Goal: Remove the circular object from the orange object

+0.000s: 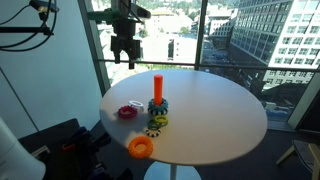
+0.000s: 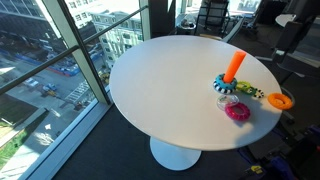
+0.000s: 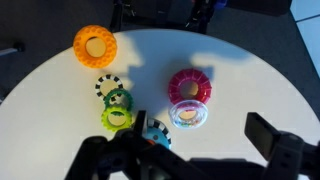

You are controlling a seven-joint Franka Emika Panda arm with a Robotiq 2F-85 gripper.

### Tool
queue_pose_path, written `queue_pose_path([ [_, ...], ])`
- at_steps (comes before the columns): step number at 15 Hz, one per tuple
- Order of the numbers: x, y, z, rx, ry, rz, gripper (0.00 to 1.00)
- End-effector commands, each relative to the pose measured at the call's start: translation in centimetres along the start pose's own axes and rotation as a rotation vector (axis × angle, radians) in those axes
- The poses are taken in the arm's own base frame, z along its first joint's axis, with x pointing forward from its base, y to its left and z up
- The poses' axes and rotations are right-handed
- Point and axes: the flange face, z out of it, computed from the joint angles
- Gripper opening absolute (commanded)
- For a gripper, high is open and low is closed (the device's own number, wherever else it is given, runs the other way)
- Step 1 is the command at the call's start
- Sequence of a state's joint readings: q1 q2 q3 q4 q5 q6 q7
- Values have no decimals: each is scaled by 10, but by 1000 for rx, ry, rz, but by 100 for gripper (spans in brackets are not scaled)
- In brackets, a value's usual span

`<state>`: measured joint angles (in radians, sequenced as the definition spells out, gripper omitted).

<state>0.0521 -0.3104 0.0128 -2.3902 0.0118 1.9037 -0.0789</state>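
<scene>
The orange peg (image 1: 157,85) stands upright on its blue base near the table's middle; it also shows in an exterior view (image 2: 234,67). The teal-green bumpy ring (image 1: 158,104) sits around the foot of the peg, and shows in an exterior view (image 2: 226,85). In the wrist view the ring (image 3: 160,131) and peg are partly hidden behind my left finger. My gripper (image 1: 124,48) hangs high above the table's far side, open and empty. In the wrist view its fingers (image 3: 202,128) are spread wide.
The round white table (image 1: 215,115) holds a dark red ring (image 3: 189,85), a clear ring (image 3: 188,116), an orange ring (image 3: 95,46) and green and yellow rings (image 3: 117,108). Glass windows stand behind the table.
</scene>
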Motion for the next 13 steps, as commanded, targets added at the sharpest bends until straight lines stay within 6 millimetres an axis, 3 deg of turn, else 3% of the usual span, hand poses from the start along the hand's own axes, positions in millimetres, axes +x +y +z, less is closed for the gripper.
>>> queue_pose_path([
  [1,-17,8,-36,17,-1,12,100],
  [5,-24,12,-55,13,44,43,100],
  [6,-20,8,-43,7,26,22,100],
  [13,-20,8,-40,7,19,22,100],
])
